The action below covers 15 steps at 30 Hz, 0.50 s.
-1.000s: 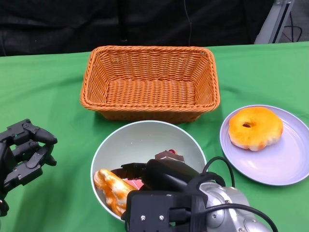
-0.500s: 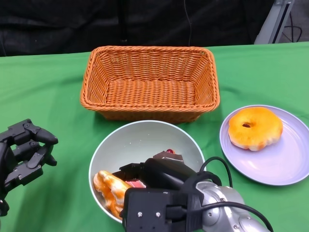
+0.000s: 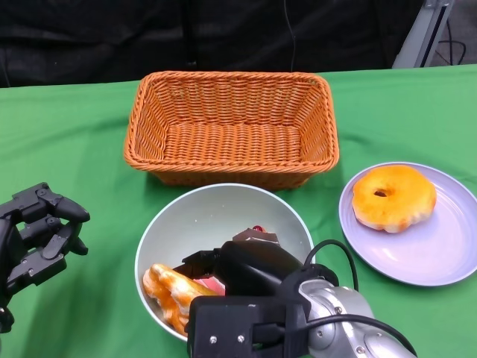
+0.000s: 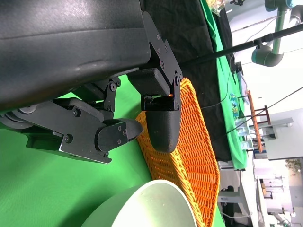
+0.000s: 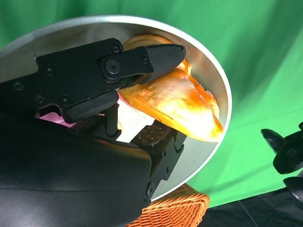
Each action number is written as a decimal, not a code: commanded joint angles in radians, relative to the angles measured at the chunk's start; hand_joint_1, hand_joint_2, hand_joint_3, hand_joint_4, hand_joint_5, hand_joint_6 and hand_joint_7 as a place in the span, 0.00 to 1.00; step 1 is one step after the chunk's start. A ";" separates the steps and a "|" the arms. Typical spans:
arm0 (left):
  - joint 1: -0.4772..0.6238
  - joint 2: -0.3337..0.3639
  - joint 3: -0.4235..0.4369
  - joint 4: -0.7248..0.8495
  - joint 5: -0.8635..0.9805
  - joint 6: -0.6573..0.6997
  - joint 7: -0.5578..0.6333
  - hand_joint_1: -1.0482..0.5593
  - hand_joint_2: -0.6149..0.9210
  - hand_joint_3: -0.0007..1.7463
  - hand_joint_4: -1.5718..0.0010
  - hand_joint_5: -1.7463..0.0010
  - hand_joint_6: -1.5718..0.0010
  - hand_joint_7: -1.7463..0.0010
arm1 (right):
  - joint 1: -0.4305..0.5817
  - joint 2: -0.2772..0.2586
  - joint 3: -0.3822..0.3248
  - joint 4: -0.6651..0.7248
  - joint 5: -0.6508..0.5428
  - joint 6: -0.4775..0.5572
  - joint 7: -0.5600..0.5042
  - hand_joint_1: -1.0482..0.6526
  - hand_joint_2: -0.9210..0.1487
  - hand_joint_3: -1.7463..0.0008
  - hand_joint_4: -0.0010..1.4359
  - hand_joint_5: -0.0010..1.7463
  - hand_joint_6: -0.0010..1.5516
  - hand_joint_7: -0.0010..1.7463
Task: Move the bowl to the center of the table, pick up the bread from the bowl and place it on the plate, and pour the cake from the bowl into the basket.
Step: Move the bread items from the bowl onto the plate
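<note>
Right wrist view | right hand (image 5: 142, 99) fingers (image 5: 142, 59) grip bread (image 5: 177, 101) | left hand (image 3: 37, 239) fingers nearly closed

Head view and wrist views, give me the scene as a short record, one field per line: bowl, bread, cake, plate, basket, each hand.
bowl: pale bowl on the green table, in front of the basket
bread: glazed bread in the bowl, between the right hand's fingers
cake: mostly hidden under the right hand
plate: lilac plate at right, doughnut on it
basket: orange wicker basket, nothing visible inside
left hand: left hand beside the bowl, holding nothing
right hand: right hand in the bowl, on the bread
</note>
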 commanded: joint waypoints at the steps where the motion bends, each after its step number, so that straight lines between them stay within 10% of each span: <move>1: 0.010 0.016 0.000 0.008 0.005 -0.019 0.009 0.65 0.91 0.38 0.55 0.14 0.49 0.35 | 0.033 0.010 -0.038 0.051 -0.007 -0.033 -0.113 0.47 0.00 0.92 0.57 0.75 0.65 0.04; 5: 0.008 0.019 -0.002 0.019 0.012 -0.038 0.008 0.65 0.91 0.37 0.54 0.14 0.49 0.35 | 0.051 0.029 -0.075 0.092 0.011 -0.110 -0.231 0.48 0.00 0.93 0.53 0.98 0.71 0.05; 15: 0.001 0.019 -0.003 0.035 0.019 -0.048 0.015 0.65 0.91 0.38 0.54 0.15 0.50 0.35 | 0.052 0.078 -0.150 0.077 0.066 -0.076 -0.239 0.48 0.00 0.87 0.52 1.00 0.74 0.06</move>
